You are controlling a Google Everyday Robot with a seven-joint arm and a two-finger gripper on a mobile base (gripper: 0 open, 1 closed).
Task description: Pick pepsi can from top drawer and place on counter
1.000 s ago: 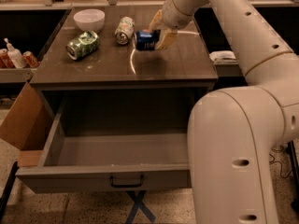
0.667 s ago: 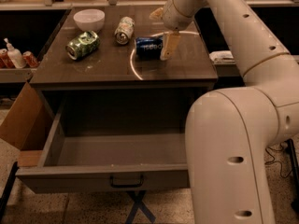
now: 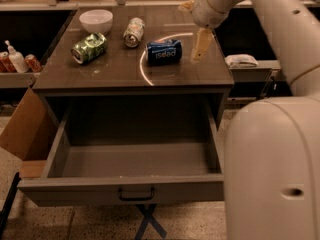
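Observation:
The pepsi can (image 3: 164,52) lies on its side on the counter (image 3: 115,73), next to the white arc, lettering facing me. My gripper (image 3: 193,34) hangs just right of the can, apart from it, open and empty; one pale finger (image 3: 201,44) points down at the counter. The top drawer (image 3: 75,184) is pulled fully out below the counter, with nothing in it that I can see, and its dark handle (image 3: 136,194) is at the centre of the front.
A green can (image 3: 90,47), a pale whitish-green can (image 3: 134,32) and a white bowl (image 3: 96,20) sit on the counter's left and back. A cardboard box (image 3: 22,129) stands left of the drawer. A bottle and red cans stand on a left shelf. My own body (image 3: 272,169) fills the right foreground.
The gripper has let go of the pepsi can and drawn away to the right. The can now lies free on the counter.

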